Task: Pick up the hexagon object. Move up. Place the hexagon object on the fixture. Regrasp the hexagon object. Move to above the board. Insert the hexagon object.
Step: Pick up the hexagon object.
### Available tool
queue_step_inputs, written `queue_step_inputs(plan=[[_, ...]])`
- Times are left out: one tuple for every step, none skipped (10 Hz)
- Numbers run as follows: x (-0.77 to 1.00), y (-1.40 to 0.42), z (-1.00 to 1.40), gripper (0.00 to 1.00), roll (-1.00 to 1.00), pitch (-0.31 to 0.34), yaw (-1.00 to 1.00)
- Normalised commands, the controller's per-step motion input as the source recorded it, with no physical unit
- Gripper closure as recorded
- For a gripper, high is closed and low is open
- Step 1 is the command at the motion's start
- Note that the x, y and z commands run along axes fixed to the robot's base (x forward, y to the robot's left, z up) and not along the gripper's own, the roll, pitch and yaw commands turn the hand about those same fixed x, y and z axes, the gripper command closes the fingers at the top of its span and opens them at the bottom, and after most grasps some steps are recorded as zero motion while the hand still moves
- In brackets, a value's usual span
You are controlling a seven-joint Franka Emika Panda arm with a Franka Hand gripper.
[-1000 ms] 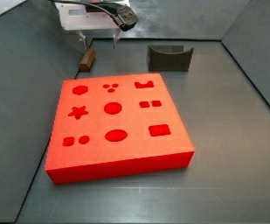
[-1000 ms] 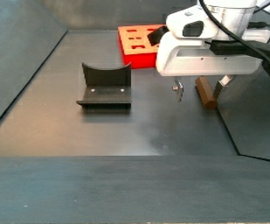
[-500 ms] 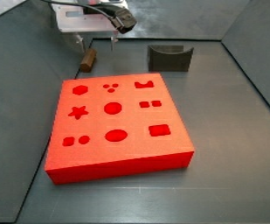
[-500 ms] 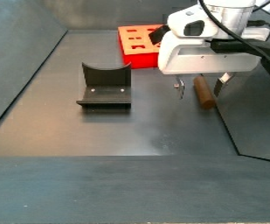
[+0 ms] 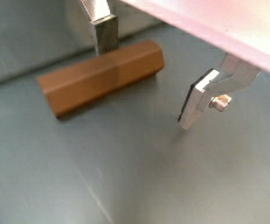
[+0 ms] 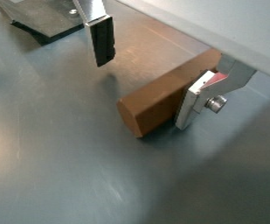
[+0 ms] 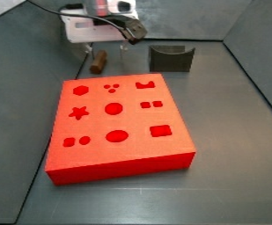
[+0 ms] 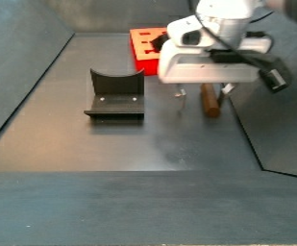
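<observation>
Brown hexagon object point(image 6: 166, 94) sits between my end effector point(image 6: 148, 74) fingers, spread open, nothing gripped yet. Pick step: next, clamp, then lift.

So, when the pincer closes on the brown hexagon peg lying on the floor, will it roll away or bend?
The hexagon object will probably not roll: it lies on a flat facet. It looks solid and short, so likely stiff. The pincer straddles it, open, one finger beside it. Flat faces should help the grip, but a one-sided push may turn it.

The peg point(image 5: 100, 77) is brown, the board point(image 7: 117, 123) bright red-orange, the fixture point(image 8: 113, 94) dark grey, and the white gripper point(image 6: 148, 74) carries silver fingers point(image 6: 196, 103) with dark pads.
</observation>
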Motion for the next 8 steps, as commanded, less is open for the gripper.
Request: queue_step_inputs(plan=[[-0.04,0.48,-0.78,0.0,0.0,-0.06,0.06],[-0.16,0.29,-0.18,0.0,-0.1,-0.007,0.05],[0.0,0.0,0.0,0.0,0.0,0.03,0.0],[0.0,0.0,0.0,0.0,0.0,0.017,0.0],[-0.26,-0.06,-0.06,0.0,-0.01,-0.194,-0.09],[-0.34,-0.07,-0.01,0.0,0.0,-0.243,-0.5],[0.0,0.0,0.0,0.0,0.0,0.01,0.0],[0.0,0.0,0.0,0.0,0.0,0.0,0.0]])
